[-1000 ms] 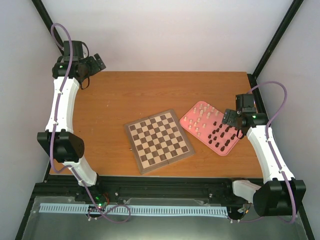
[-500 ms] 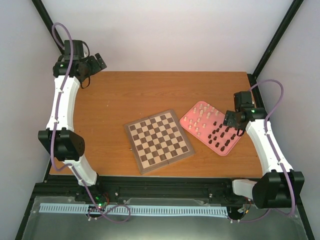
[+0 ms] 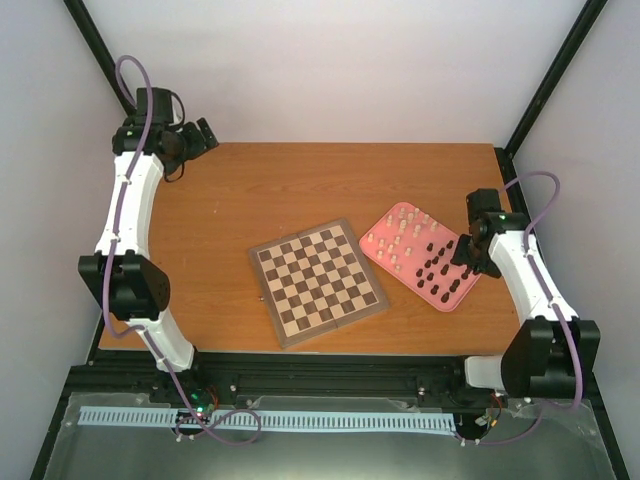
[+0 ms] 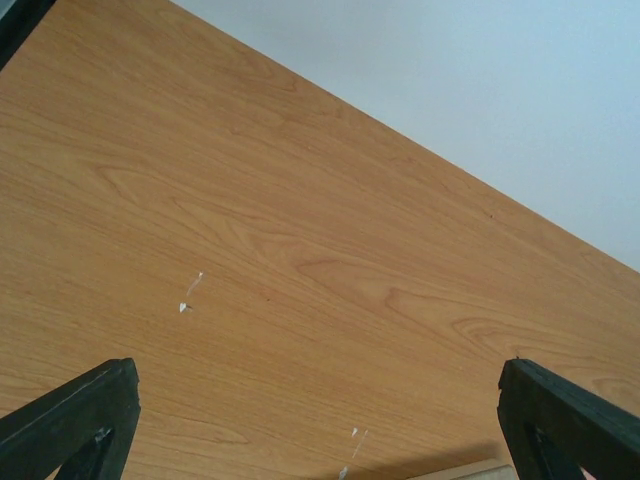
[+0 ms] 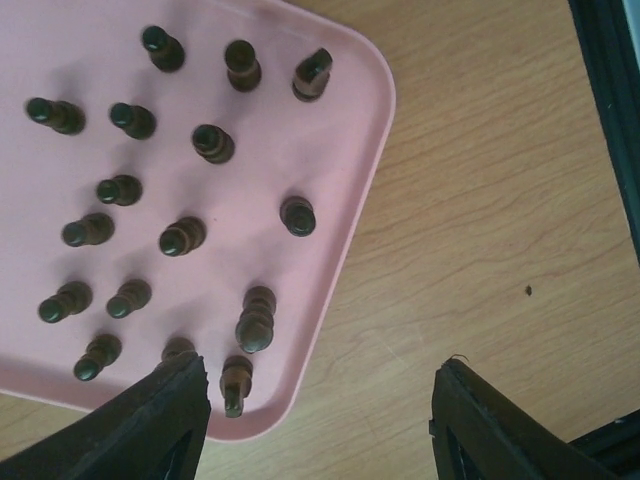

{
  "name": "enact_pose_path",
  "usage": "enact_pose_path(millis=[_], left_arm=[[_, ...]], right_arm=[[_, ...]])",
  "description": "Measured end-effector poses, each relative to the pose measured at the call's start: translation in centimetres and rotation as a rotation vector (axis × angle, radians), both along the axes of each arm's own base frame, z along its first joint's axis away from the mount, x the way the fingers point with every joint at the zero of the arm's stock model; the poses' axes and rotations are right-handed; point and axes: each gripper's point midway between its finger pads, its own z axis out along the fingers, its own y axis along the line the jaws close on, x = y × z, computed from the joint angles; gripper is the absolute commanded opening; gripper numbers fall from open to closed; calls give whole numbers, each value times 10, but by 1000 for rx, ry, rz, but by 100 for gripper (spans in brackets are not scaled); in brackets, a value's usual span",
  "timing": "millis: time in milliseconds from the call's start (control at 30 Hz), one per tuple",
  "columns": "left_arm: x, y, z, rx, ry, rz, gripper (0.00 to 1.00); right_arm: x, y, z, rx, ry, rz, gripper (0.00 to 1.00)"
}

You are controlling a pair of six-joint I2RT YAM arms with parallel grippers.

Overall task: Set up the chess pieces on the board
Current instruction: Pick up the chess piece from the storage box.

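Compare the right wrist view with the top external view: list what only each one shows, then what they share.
Only the right wrist view: a small dark speck on the orange-brown wooden table. Only the top external view: the square wooden chessboard, bare of pieces, the pale cream chess pieces at the far end of the pink rectangular tray, and the left gripper. Both: that tray, the table, the dark pieces and the right gripper, jaws apart.
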Motion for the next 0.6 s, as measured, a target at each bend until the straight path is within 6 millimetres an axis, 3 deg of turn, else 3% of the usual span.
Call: enact_pose_path(millis=[400,600], left_arm=[[9,-4,-29,-18,65,-16,100],[10,-6,-33,-17,75,-20,100]], right_arm=[[3,-6,-44,113,94,-33,56],[7,-13,-59,160,99,-59,55]])
